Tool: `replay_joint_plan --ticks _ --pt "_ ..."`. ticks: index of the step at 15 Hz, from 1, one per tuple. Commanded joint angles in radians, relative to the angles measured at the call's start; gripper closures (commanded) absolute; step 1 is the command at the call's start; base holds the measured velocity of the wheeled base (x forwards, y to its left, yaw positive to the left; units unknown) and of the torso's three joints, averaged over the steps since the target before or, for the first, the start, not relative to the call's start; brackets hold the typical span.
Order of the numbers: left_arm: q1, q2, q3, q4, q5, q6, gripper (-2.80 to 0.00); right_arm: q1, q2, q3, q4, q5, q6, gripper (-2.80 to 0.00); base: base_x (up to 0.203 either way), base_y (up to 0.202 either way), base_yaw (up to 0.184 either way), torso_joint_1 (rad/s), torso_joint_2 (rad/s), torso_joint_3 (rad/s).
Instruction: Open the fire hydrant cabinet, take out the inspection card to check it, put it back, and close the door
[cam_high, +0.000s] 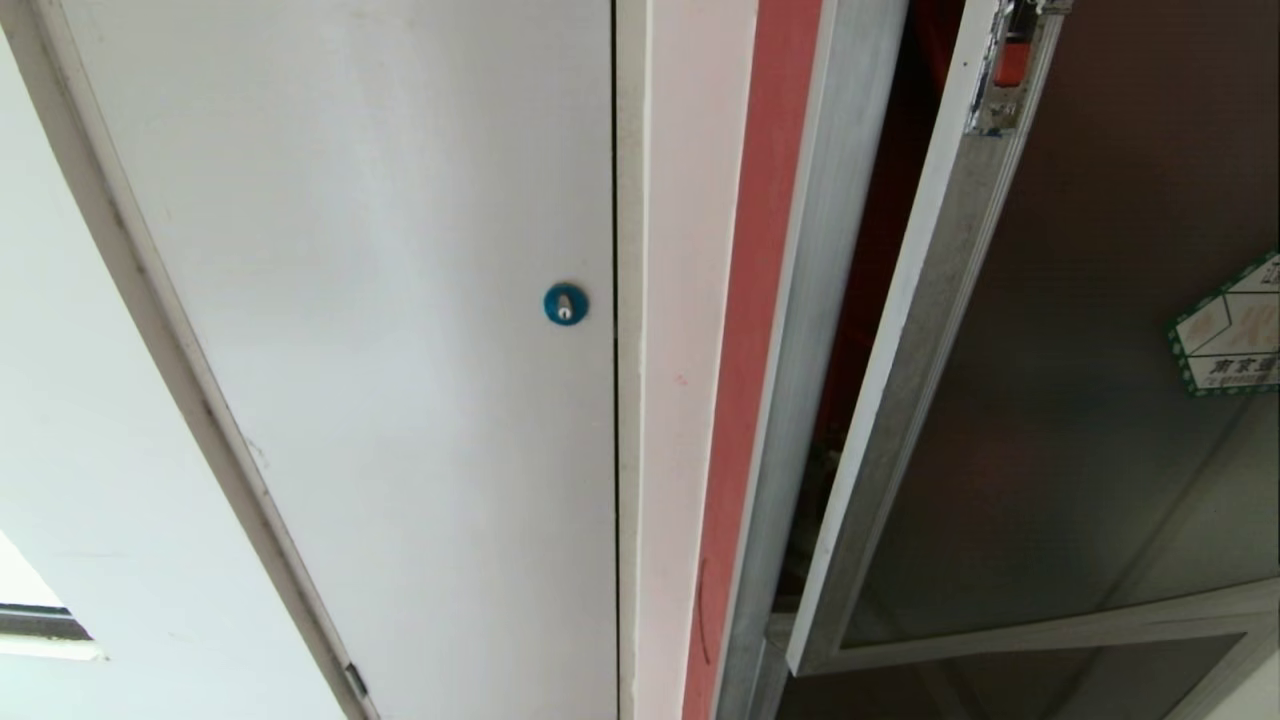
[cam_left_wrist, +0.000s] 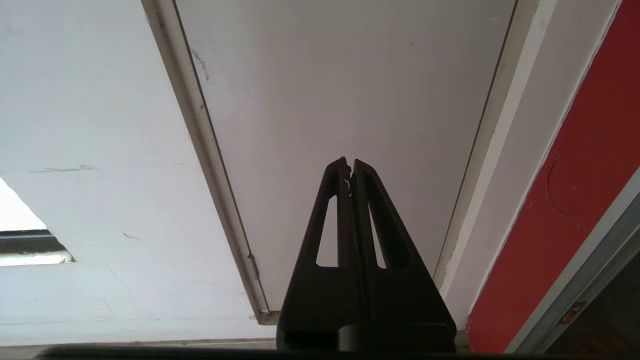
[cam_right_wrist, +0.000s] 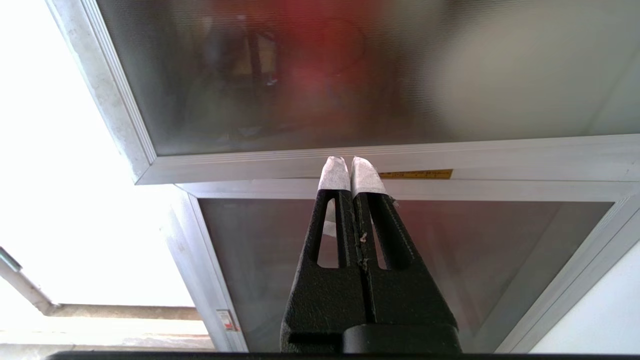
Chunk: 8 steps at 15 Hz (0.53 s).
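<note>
We face a wall, with no arm showing in the head view. At the far left we see plain white wall (cam_high: 60, 420), then a white panel (cam_high: 380, 330) with a thin pale frame and a blue round lock (cam_high: 565, 303) near its right edge. Right of the panel comes a white strip, then a red band (cam_high: 745, 380), and then the brushed aluminium frame of the fire hydrant cabinet (cam_high: 835, 250). Between that frame and the door (cam_high: 1080, 420) we see a dark gap with red inside: the door stands ajar, its silver edge swung out from the cabinet. Its dark tinted glass carries a green-bordered white sticker (cam_high: 1232, 335) at the right edge, and a small red latch (cam_high: 1012, 60) sits at its upper corner. A smaller dark pane lies below it. We cannot see the inspection card in any view.

Our left gripper (cam_left_wrist: 349, 165) hangs before the white panel, its black fingers (cam_left_wrist: 334, 200) pressed together and holding nothing. Our right gripper (cam_right_wrist: 348, 162) points at the door's lower frame rail; its fingers (cam_right_wrist: 334, 176), tipped in white tape, are pressed together and empty. Just beside them a small brass plate (cam_right_wrist: 416, 174) sits on the frame. Whether the tips touch the rail we cannot tell.
</note>
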Motion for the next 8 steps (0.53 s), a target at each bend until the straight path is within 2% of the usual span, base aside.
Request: replay_joint_plan --ticks 1,5,8 --pt "0.000 0.000 0.011 0.000 0.001 0.002 0.00 0.000 0.002 0.003 0.000 0.000 0.001 0.00 0.000 0.000 0.000 0.000 0.00 0.000" --pt "0.000 0.045 -0.083 0.010 -0.026 -0.001 0.00 0.001 0.002 0.002 0.000 0.000 0.001 0.00 0.000 0.000 0.000 0.000 0.00 0.000" --pt "-0.003 0.195 -0.194 0.005 -0.115 -0.025 0.00 0.000 0.002 0.003 0.000 0.000 0.001 0.00 0.000 0.000 0.000 0.000 0.00 0.000"
